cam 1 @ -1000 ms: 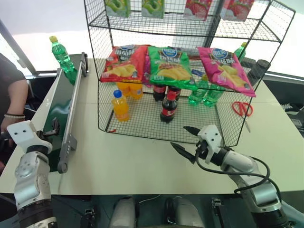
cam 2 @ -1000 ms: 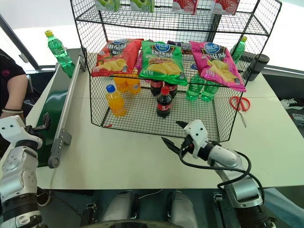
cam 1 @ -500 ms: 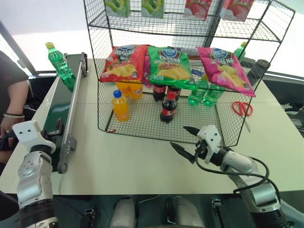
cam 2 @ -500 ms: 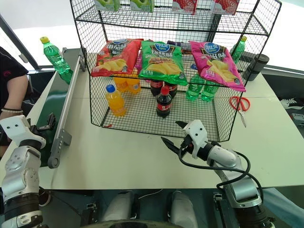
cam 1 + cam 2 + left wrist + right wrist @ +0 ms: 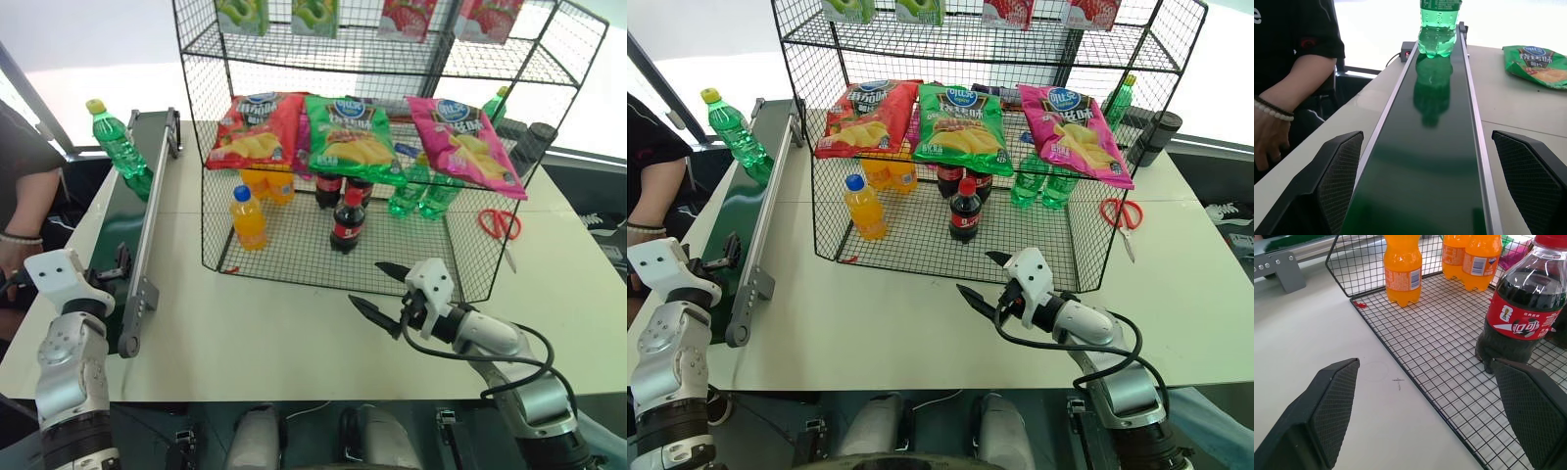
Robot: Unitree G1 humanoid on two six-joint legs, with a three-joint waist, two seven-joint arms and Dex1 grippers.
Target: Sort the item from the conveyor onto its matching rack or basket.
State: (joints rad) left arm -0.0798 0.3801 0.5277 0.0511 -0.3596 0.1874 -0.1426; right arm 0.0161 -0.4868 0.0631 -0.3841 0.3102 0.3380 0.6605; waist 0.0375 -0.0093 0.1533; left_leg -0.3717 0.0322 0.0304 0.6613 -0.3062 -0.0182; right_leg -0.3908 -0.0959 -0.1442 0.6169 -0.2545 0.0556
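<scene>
Cola bottle [image 5: 1522,308] label: red (white Chinese characters).

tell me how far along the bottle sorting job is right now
Done: nothing yet. The green bottle stands upright at the conveyor's far end, untouched. In hand: nothing; the left gripper waits open at the near end, facing the bottle, and the right gripper hangs open before the rack. Left: grasp the bottle and shelve it, likely beside the rack's green bottles.

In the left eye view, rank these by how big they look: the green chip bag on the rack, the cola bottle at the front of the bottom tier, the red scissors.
1. Green chip bag, clearly largest.
2. Cola bottle.
3. Red scissors; with the blades they come near the bottle's length, so ranks 2 and 3 are close.
</scene>
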